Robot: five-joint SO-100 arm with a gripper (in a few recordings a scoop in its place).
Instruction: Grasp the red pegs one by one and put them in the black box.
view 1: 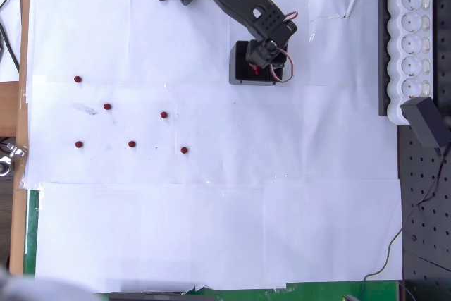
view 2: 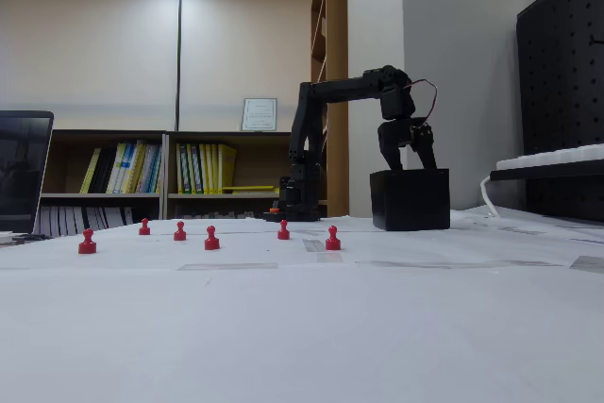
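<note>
Six pegs (view 2: 211,238) stand loose on the paper (view 1: 211,230), well left of the box (view 1: 243,68). My pincer (view 2: 408,159) hangs right over it, something red inside, can't tell my grip. No readable writing.

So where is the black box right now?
In the overhead view the black box sits near the top middle of the white paper, right under the gripper, left of the power strip, away from the red pegs.

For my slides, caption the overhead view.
Black arm's gripper poised over the black box; six red pegs wait on white paper.
</note>
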